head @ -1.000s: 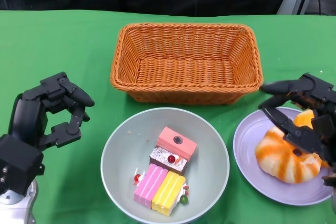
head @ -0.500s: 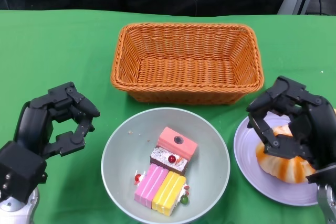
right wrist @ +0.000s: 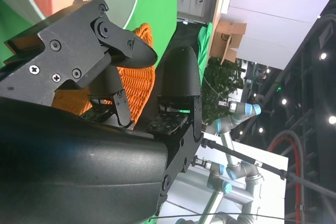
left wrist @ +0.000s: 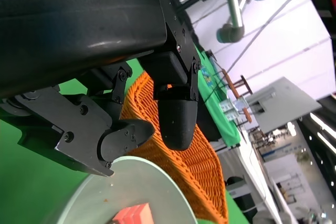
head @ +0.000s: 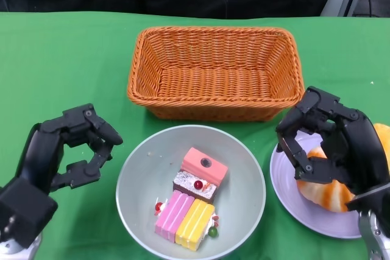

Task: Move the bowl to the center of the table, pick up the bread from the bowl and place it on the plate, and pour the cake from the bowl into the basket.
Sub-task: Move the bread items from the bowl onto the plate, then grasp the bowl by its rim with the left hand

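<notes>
Nearest edge, bowl: grey bowl (head: 191, 191) on the green tabletop (head: 61, 59), holding four cake (head: 192, 199) pieces.
Left robot hand (head: 67, 150): just beside the bowl's left rim, fingers curled partway with a gap, holding nothing.
Right robot hand (head: 332, 144): over the lilac plate (head: 292, 196), fingers nearly closed above the bread (head: 326, 190), not gripping it.
Bread: lying on the plate, right of the bowl.
Far side, basket: orange wicker basket (head: 216, 71), behind bowl and plate.

basket (head: 216, 71): woven wicker, rough | bowl (head: 244, 175): smooth, matt grey | table (head: 67, 59): green cloth | hands: black plastic, slight sheen
</notes>
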